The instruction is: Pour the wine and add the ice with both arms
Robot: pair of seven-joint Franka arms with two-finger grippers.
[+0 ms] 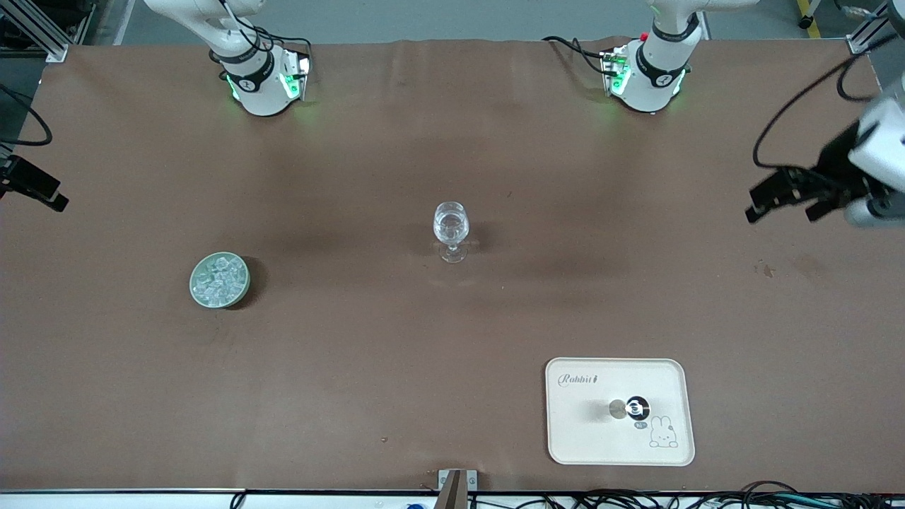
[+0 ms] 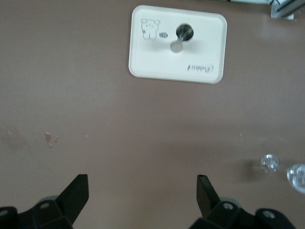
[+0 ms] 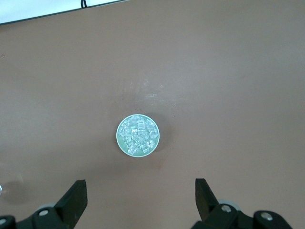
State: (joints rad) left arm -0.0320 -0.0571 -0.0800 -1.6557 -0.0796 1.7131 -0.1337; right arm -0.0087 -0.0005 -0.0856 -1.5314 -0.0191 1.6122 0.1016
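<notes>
A stemmed wine glass is seen upright near the middle of the brown table, and it serves as the landmark here. A small round green dish filled with the ice sits toward the right arm's end of the table from the glass and slightly nearer to the front camera; the cubes are heaped inside the dish. A cream rectangular tray printed with a rabbit drawing lies well apart from the glass, nearer to the front camera and toward the left arm's end; a small metal cup, seen from above, stands on it. The left gripper is held in the air over the left arm's end of the table, well apart from the glass, its fingers spread wide with nothing between them. The right gripper is held high over the table near the dish, its fingers likewise parted and empty.
</notes>
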